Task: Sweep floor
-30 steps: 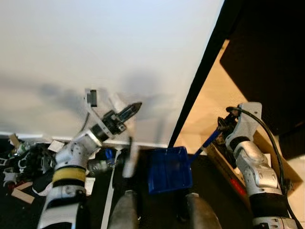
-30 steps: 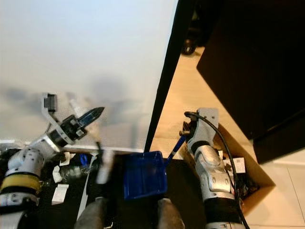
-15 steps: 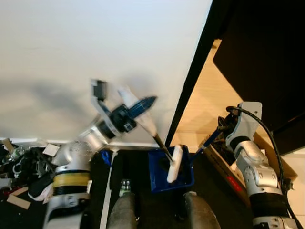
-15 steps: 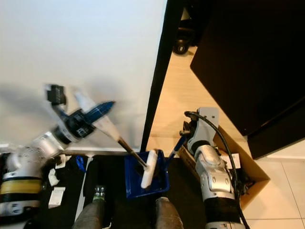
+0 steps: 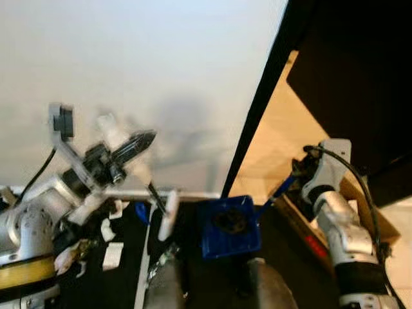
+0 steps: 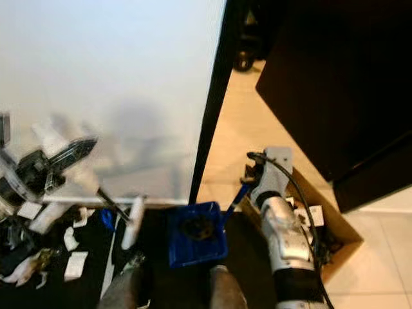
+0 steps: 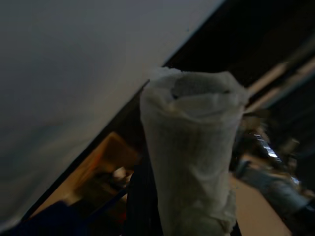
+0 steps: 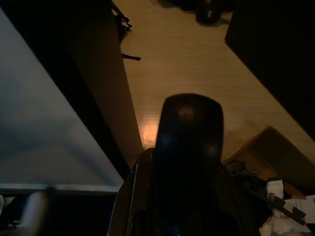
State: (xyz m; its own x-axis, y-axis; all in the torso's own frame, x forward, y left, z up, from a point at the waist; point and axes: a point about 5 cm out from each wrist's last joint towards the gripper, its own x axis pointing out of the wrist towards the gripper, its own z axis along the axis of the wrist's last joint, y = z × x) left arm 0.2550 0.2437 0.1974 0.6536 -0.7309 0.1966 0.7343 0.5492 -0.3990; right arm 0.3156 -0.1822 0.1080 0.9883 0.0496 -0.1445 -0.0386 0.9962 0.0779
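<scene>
The left gripper [image 5: 132, 147] is raised at about nine o'clock, its black fingers clamped on the white, cloth-wrapped handle of a brush [image 5: 168, 214]. A thin dark shaft runs down from the handle toward five o'clock and ends in a pale, narrow brush head, which hangs over the dark mat [image 5: 187, 257] just left of the dustpan [image 5: 230, 226]. All of this side is blurred. Seen from the left wrist, the wrapping [image 7: 197, 147] is a soft, creased tube of white fabric, open at its end.

The dustpan is square, blue, ridged plastic, lying flat on the mat at six o'clock, with a dark clump of debris [image 5: 228, 221] in its middle. Its blue stick handle rises toward two o'clock into the right gripper [image 5: 297, 175], whose fingers are closed on it. In the right wrist view one broad, glossy black finger [image 8: 189, 147] stands over pale wood flooring.

Paper scraps [image 5: 112, 254] and dark litter lie scattered on the floor at seven to eight o'clock. A smooth white wall [image 5: 141, 77] stands ahead, edged by a black frame [image 5: 257, 129]. At four o'clock sits an open cardboard box [image 6: 328, 232].
</scene>
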